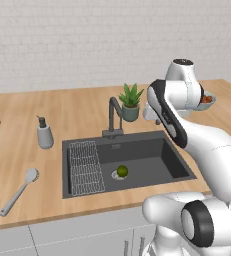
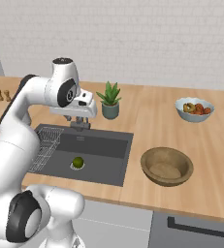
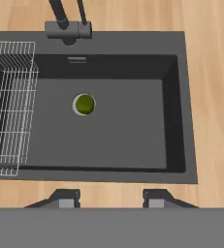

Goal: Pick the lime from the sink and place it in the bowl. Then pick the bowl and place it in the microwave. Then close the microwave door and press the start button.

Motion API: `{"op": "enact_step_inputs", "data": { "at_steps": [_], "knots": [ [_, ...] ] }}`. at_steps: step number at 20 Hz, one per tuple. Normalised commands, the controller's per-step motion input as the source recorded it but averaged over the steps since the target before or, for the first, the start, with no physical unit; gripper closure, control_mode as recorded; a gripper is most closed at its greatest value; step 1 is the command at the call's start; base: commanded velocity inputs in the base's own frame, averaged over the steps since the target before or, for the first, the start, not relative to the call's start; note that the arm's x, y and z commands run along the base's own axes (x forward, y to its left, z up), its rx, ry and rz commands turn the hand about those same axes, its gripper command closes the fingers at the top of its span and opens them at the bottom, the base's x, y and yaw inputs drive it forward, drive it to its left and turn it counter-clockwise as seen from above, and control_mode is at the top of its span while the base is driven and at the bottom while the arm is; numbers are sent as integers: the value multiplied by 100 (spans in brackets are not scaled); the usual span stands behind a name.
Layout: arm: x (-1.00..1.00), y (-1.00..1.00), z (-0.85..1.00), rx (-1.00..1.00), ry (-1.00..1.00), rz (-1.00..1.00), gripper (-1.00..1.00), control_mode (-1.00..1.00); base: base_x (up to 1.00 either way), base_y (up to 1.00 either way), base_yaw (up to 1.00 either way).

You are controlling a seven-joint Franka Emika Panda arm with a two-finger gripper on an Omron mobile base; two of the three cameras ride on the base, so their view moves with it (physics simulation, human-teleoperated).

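Lime (image 3: 85,104) is sitting on the round drain at the bottom of the sink (image 3: 133,131), left of the basin's centre in the hand view and just right of the wire rack (image 3: 7,106). Nothing is touching it. Gripper (image 3: 111,198) is hanging high above the basin with its jaws spread apart and nothing between them; the two fingertips (image 3: 65,197) are showing over the sink's near rim and the wooden counter (image 3: 210,72). In the right base view the hand is hovering near the faucet (image 1: 114,117), well above the lime (image 2: 78,162).

Bowl (image 2: 167,166) is resting upright on the counter just right of the sink, well apart from the lime. A smaller pale bowl with red-orange food (image 2: 194,109) is standing farther back on the right. A potted plant (image 2: 110,100) is standing behind the sink. Left of the sink, a soap dispenser (image 1: 44,133) and a dish brush (image 1: 19,191) are lying on the counter.
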Motion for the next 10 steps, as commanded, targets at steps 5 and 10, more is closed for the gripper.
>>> {"op": "enact_step_inputs", "data": {
  "at_steps": [5, 10],
  "knots": [
    [0, 0, -1, 0, 0, 0, -100, -100, 0, 0, 0],
    [-20, 8, -46, 1, 5, 2, -100, -100, 0, 0, 0]
  ]
}}
